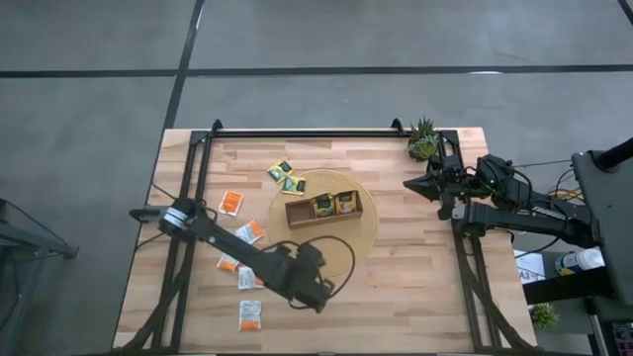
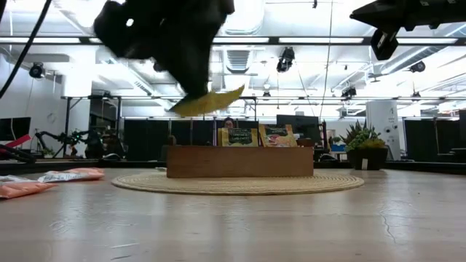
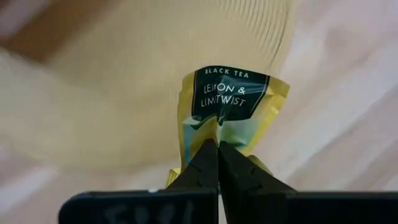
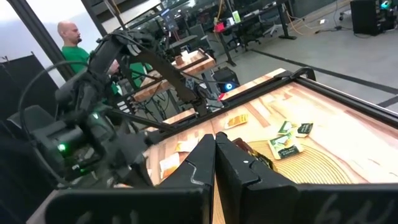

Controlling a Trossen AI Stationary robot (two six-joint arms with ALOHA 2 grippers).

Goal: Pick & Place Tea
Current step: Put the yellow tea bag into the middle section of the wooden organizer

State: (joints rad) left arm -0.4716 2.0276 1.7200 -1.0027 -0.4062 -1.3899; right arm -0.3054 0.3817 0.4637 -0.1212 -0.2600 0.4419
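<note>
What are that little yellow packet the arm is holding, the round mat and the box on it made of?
The yellow packet in the left pincer looks like thin printed paper: it crumples. The round mat seems woven straw or fibre, with fine ridged rings. The box looks like plain brown wood, matte.

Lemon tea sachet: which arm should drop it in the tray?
Left. The left gripper is already shut on the yellow-green sachet, lifted off the table, near the round mat under the wooden tray. The right gripper is shut, empty, waiting at the table's right edge.
</note>
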